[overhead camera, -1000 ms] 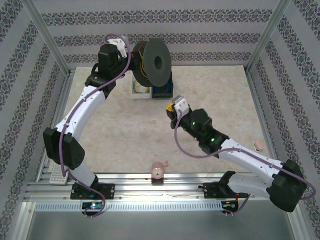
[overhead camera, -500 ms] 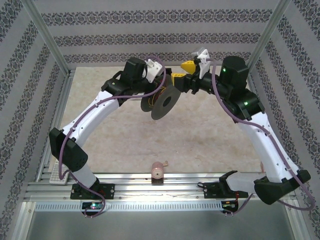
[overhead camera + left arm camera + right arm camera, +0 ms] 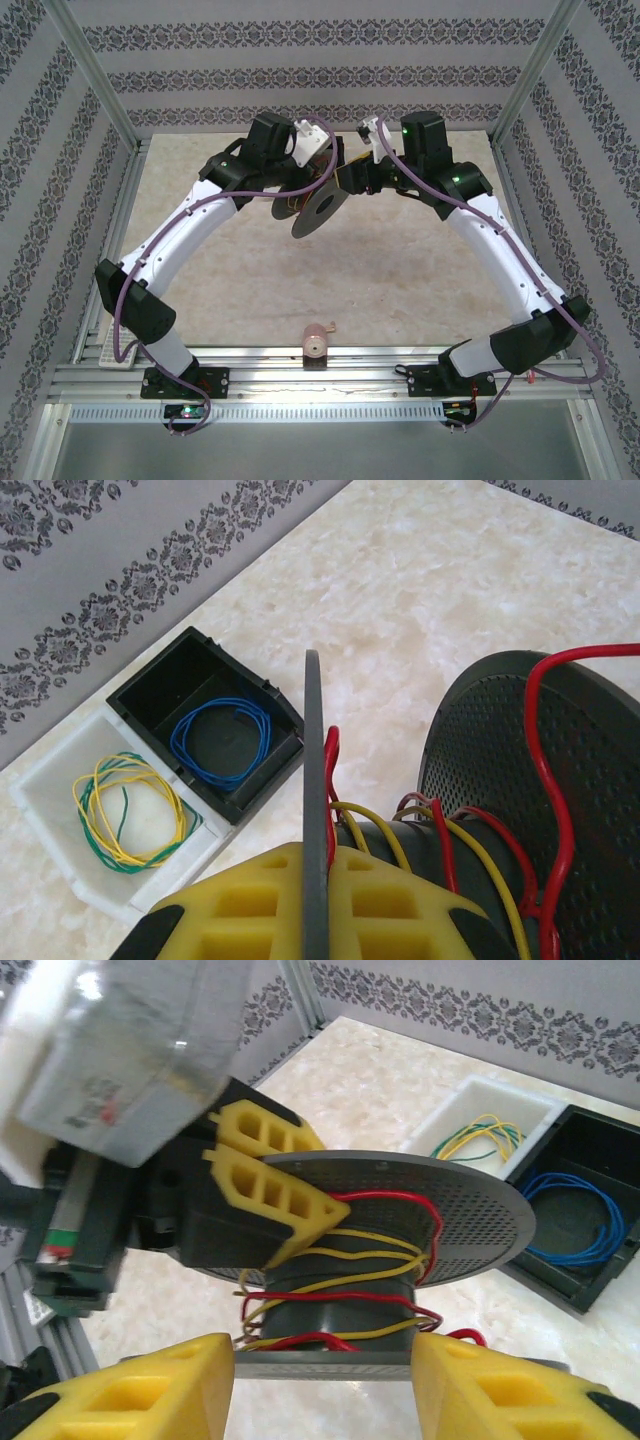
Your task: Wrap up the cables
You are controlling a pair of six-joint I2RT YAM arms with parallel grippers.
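Note:
The red cables (image 3: 442, 838) are wound loosely round the core of a dark grey spool (image 3: 318, 208), mixed with yellow wire, and one red loop (image 3: 545, 770) strays over the far flange. My left gripper (image 3: 313, 865) is shut on the spool's thin flange and holds the spool above the table. Its yellow fingers (image 3: 285, 1195) clamp the far flange in the right wrist view. My right gripper (image 3: 325, 1360) is open at the spool's other end, and the near flange's edge runs across the gap between its fingers. Red turns (image 3: 330, 1338) lie just behind that edge.
A black bin (image 3: 150, 685) holding a blue wire coil (image 3: 222, 738) stands on the table below the spool. Beside it is a white bin (image 3: 45, 785) with a yellow-green coil (image 3: 125, 810). A small pink object (image 3: 316, 343) sits at the front rail.
The left arm carried the spool from the back of the table forward and tilted it. The right arm swung up from mid-table to the spool, and its jaws opened.

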